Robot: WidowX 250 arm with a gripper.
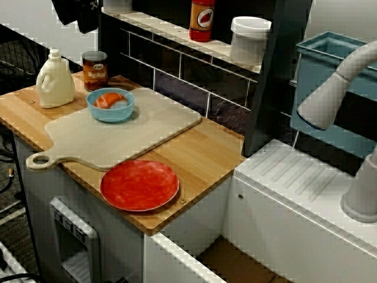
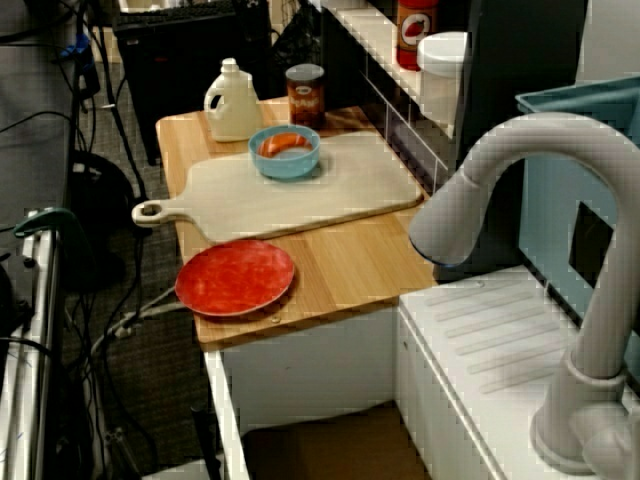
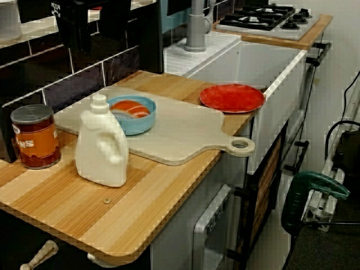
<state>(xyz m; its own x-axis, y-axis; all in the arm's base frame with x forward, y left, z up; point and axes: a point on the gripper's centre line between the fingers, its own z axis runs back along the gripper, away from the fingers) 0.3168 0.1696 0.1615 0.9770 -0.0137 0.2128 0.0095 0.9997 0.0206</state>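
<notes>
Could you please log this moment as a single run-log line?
hand: high over counter's back corner, jaws unclear | nearest: brown tin can | beside: cream plastic jug, round blue bowl on pale cutting board

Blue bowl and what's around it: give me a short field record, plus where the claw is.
claw: dark, high over the counter, back corner; jaws unreadable
nearest: can, red label, upright, roughly below it
white jug: beside the can, upright
blue bowl: on the cutting board, holds an orange food piece
red plate: at the counter's front edge
</notes>
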